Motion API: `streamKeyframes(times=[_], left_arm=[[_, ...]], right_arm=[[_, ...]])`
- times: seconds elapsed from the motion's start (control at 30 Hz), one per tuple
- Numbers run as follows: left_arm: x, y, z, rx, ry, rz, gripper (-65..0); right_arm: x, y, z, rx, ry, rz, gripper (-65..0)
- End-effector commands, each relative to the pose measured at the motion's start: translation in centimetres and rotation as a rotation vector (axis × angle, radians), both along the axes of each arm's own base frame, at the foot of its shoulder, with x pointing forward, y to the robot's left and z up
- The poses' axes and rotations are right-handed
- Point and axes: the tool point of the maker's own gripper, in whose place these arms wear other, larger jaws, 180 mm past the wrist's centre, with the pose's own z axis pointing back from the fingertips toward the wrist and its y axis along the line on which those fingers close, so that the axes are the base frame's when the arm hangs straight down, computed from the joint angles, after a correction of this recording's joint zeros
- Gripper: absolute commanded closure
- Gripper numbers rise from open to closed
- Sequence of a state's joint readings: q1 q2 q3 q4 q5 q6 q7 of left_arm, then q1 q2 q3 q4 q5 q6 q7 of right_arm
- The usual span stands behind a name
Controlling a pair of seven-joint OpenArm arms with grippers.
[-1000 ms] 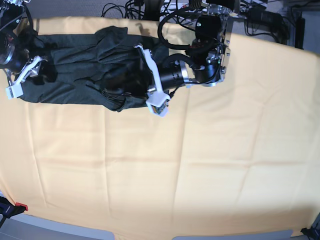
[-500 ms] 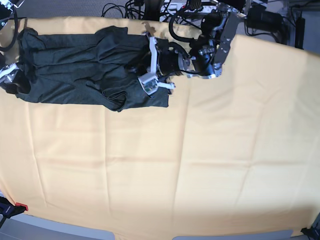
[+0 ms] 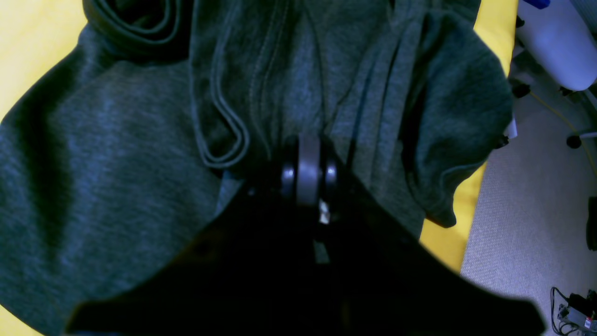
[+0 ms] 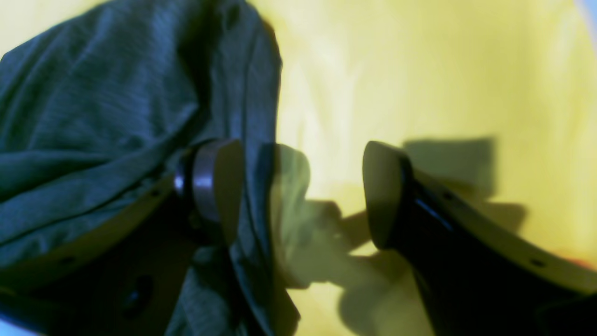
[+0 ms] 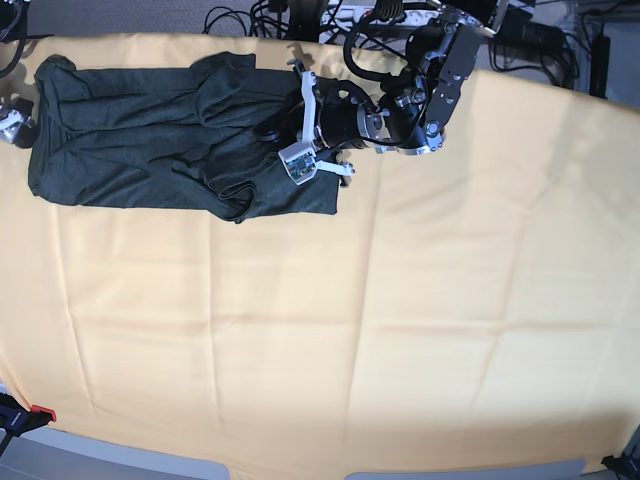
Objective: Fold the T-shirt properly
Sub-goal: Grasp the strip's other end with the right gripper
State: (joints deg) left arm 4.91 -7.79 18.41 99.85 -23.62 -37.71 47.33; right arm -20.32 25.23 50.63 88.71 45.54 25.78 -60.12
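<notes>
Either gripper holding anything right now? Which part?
The left gripper is shut on a fold of the T-shirt near its bunched end. The right gripper is open beside the shirt's edge, holding nothing.

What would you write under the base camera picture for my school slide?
Dark T-shirt lies bunched along the far edge of the yellow tablecloth, with the left gripper resting at its end.
</notes>
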Motion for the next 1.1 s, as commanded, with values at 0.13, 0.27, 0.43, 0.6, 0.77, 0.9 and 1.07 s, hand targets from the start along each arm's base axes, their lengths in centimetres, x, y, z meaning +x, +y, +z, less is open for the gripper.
streamKeyframes(times=[0.13, 0.27, 0.43, 0.6, 0.77, 0.9, 1.07], left_arm=[[0.5, -0.5, 1.5, -0.062, -0.013, 0.003, 0.0], [0.4, -0.7, 1.8, -0.079, -0.004, 0.002, 0.0], [0.4, -0.7, 1.8, -0.081, -0.004, 0.002, 0.0], [0.4, -0.8, 2.0, -0.09, -0.001, 0.002, 0.0], [0.2, -1.1, 2.5, -0.126, 0.016, 0.0, 0.0], [0.2, -1.1, 2.5, -0.13, 0.018, 0.0, 0.0], [0.2, -1.1, 2.5, -0.13, 0.019, 0.0, 0.0]], right_arm=[[-0.7, -0.2, -1.5, 0.116, -0.025, -0.015, -42.0], [-1.3, 0.9, -2.1, 0.233, -0.057, 0.0, -42.0], [-2.6, 5.1, -1.6, 0.415, -0.072, 0.165, -42.0], [-3.1, 6.7, -0.6, 0.517, -0.112, 0.197, -42.0], [-2.8, 7.7, -0.9, 0.543, -0.106, 0.22, -42.0], [-2.7, 9.8, -2.0, 0.58, -0.059, 0.277, -42.0], [-1.5, 12.3, -2.7, 0.619, -0.038, 0.35, -42.0]])
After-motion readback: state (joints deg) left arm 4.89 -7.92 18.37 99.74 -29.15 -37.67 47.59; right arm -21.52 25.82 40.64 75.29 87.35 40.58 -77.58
